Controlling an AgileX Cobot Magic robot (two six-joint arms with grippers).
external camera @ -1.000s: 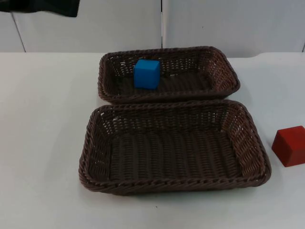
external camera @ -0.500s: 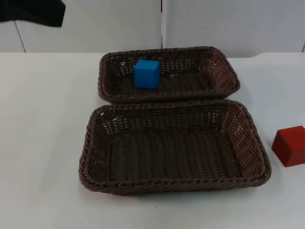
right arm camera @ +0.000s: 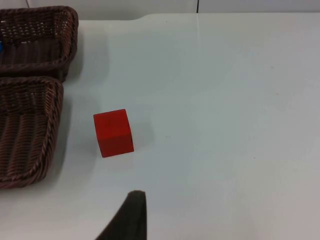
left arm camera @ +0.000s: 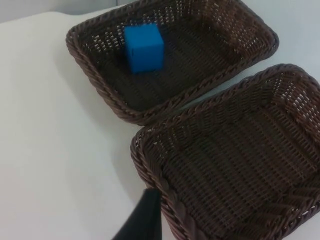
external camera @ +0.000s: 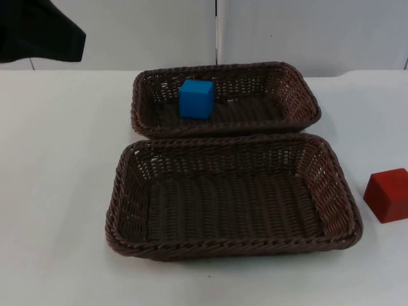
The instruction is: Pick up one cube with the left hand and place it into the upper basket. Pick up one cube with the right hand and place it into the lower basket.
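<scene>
Now blue cube (external camera: 196, 98) is seen resting inside upper basket (external camera: 290, 86), toward its 10 o'clock corner. Lower basket (external camera: 331, 191) is set just beside it at 6 o'clock. Red cube (external camera: 387, 194) is left on table (external camera: 57, 191), at 3 o'clock of lower basket, apart. Left gripper, right gripper: finger state can't be told.

Two brown wicker baskets, the upper basket (external camera: 226, 97) at 12 o'clock and the lower basket (external camera: 233, 194) just beside it at 6 o'clock; two cubes, one blue cube (external camera: 196, 98) inside the upper basket, one red cube (external camera: 387, 194) at 3 o'clock on the white surface (external camera: 57, 191).
</scene>
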